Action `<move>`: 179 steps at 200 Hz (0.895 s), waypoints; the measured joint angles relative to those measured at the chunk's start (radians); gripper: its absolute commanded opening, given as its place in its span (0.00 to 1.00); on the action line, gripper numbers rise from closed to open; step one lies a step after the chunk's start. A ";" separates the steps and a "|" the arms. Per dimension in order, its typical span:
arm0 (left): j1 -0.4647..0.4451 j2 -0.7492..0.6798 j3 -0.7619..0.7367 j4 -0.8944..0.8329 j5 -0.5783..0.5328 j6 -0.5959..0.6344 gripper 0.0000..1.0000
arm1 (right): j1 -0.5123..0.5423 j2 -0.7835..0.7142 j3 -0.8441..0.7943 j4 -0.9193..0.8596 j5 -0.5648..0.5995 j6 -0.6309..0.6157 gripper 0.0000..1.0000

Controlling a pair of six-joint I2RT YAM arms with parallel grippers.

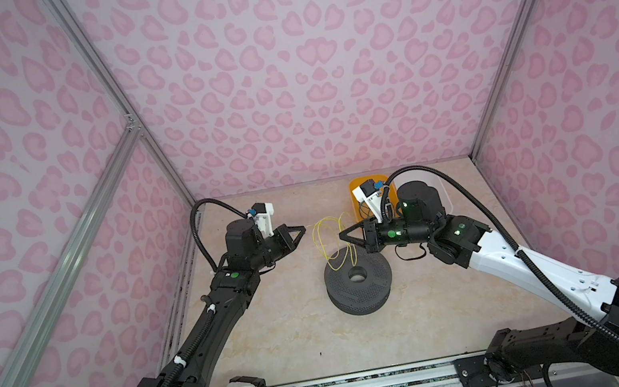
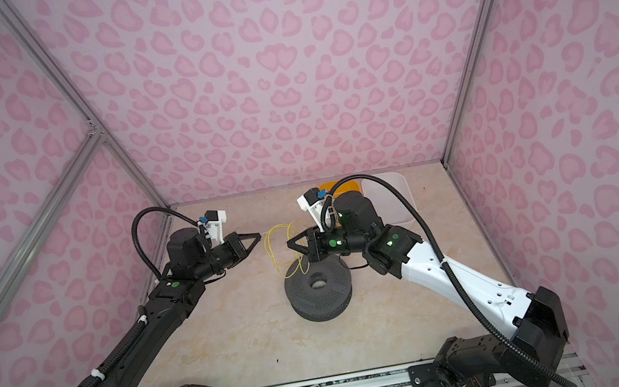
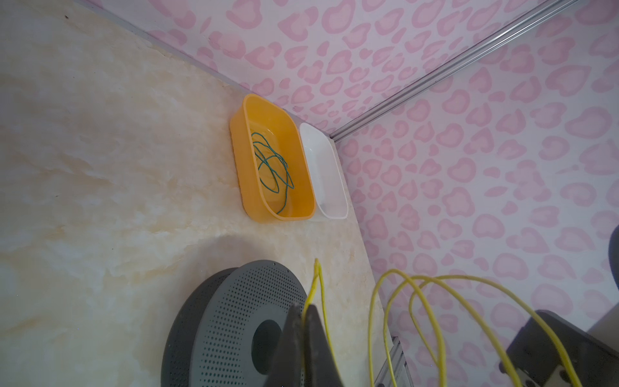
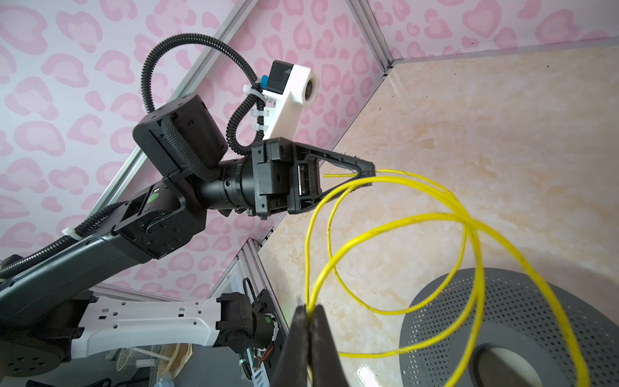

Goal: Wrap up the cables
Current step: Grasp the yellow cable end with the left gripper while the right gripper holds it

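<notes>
Count: 2 cables, 2 tubs, 1 spool, my 2 grippers.

Yellow cable (image 4: 306, 254): up in the air betw. my two grippers, over the middle of the table (image 1: 276, 313); my left gripper (image 3: 303, 308) is closed on it, the strand pinched betw. the fingertips, and the right wrist view shows a short end poking out behind those tips; my right gripper (image 4: 310, 310) is also closed on it, w/ the strands coming out betw. the fingers; loops hang down from both grips toward the far-left rim of the spool (image 1: 338, 282).

Spool: grey, dotted w/ holes, lying flat w/ its centre hole up, about mid-table.

Green cable (image 3: 271, 167): loose tangle inside the orange tub (image 3: 248, 187), at the far edge of the table toward the far right corner.

White tub (image 3: 330, 174): right against the orange one, in the far right corner.

Hard to make out: how many loops the yellow cable makes, since the strands cross and run out of both wrist views; whether the lowest loop touches the spool or hangs just above it, can't tell. In the top right view my right wrist covers most of the orange tub, so the green cable is hidden there; the spool is cut off in both wrist views.
</notes>
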 measured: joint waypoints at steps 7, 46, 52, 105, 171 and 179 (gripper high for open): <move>0.001 0.000 0.001 0.000 -0.001 0.000 0.04 | 0.000 -0.002 0.000 -0.002 0.000 -0.002 0.00; 0.002 -0.039 0.003 -0.018 -0.046 0.001 0.04 | -0.043 -0.041 -0.050 -0.017 0.027 -0.018 0.00; 0.002 -0.047 0.006 -0.025 -0.057 0.001 0.04 | -0.055 -0.044 -0.061 -0.018 0.029 -0.018 0.00; 0.003 -0.100 0.038 -0.076 -0.147 0.010 0.04 | -0.080 -0.031 -0.105 -0.018 0.034 -0.007 0.00; 0.003 -0.166 0.088 -0.119 -0.257 0.058 0.04 | -0.143 -0.002 -0.135 -0.028 0.055 0.001 0.20; 0.002 -0.164 0.095 -0.122 -0.262 0.061 0.04 | -0.143 -0.001 -0.135 -0.028 0.043 0.001 0.23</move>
